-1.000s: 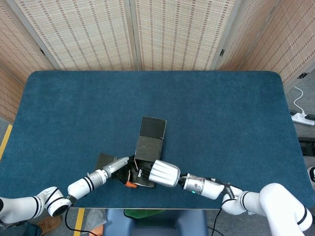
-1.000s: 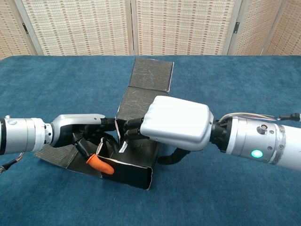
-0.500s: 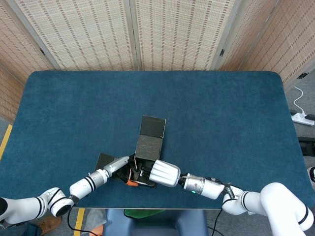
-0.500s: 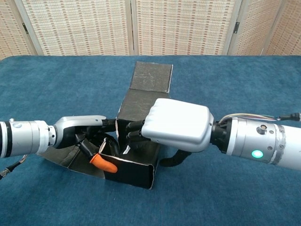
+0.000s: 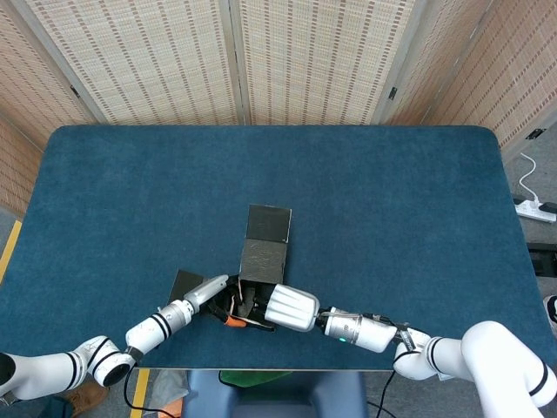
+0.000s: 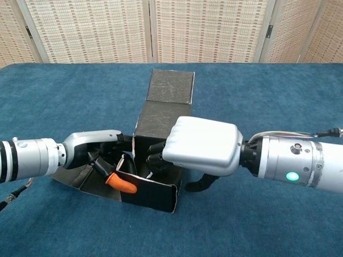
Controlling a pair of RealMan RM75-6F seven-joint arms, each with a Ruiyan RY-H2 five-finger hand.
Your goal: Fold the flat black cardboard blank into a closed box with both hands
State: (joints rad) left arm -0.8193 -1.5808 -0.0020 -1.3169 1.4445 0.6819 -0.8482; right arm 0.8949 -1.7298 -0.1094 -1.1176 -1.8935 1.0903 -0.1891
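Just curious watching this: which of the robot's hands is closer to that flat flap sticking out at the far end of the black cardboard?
Right. The right hand sits just below the far flap, against the raised panel; the left hand is lower, off to the side.

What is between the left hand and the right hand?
In the chest view, the half-folded black cardboard box lies between left hand and right hand.

We reach in low from the near edge of the table, both forearms angled toward each other. Our left hand [image 6: 99, 155] lies with fingers curled inward, its orange-tipped digit pointing right. Our right hand [image 6: 201, 147] faces it, knuckles up, dark fingers [image 6: 155, 158] bent down, thumb hooked under. The two hands nearly meet.
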